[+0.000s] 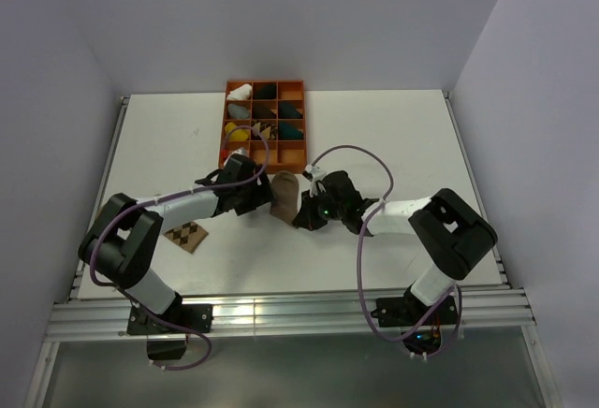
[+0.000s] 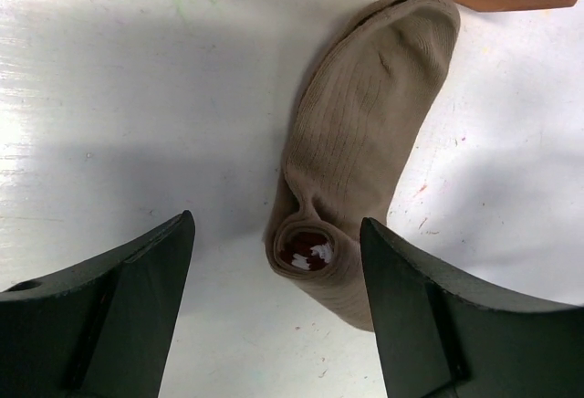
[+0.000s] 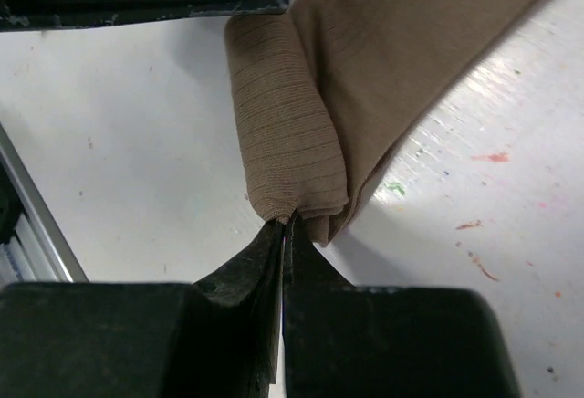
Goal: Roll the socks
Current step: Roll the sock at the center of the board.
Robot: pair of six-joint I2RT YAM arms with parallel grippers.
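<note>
Roll of tan sock (image 2: 365, 124), part-formed: left gripper (image 2: 276, 234) stood wide open and empty astride it, right gripper (image 3: 285, 226) shut against its end; further rolling probably called for tight, even turns.

A white table (image 1: 402, 137) carries everything – its surface is scuffed and flecked with small red and green marks. At 12 o'clock, against the far edge, an orange compartment tray (image 1: 293, 152) sits flat. Near the centre lies the tan sock (image 1: 284, 195), toe toward 12 o'clock, its 6 o'clock end rolled up with a red-and-white cuff inside the roll. At 8 o'clock an argyle sock (image 1: 187, 236) lies flat – well apart from the tan one.
</note>
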